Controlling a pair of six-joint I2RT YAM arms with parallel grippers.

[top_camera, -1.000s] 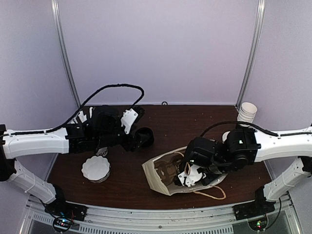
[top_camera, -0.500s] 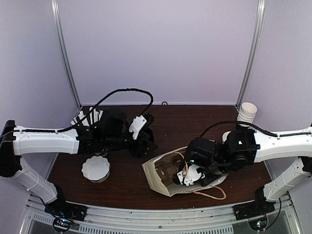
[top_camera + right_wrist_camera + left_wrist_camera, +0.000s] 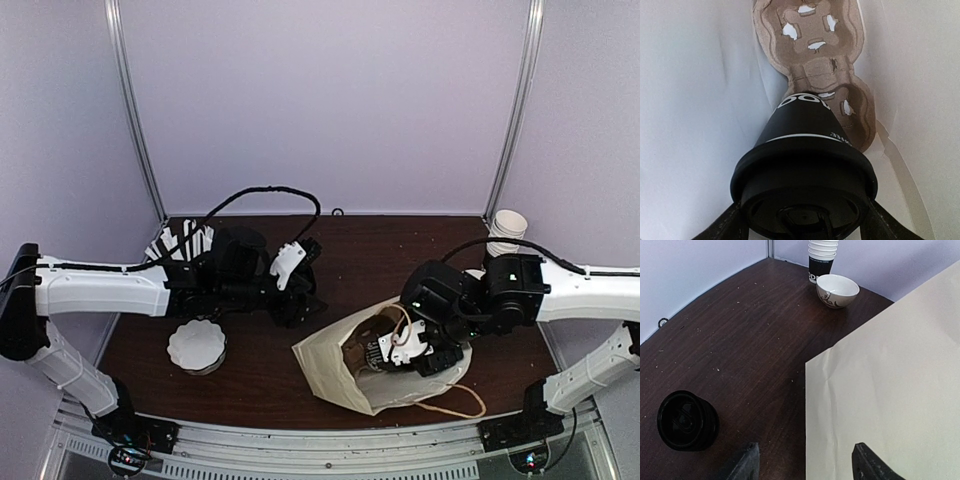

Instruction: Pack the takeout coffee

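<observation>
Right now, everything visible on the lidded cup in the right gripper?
The takeout coffee is a small dark paper cup with a thin white ring around it and white lettering near its base, capped by a black domed plastic lid. The right gripper holds it by the lid rim, a finger on each side. It is inside the cream paper bag, lid toward the wrist camera, base pointing at the brown moulded cardboard carrier; contact there is unclear.

Bag [image 3: 690, 100] walls and carrier [image 3: 810, 70] hem the cup [image 3: 805, 125].
</observation>
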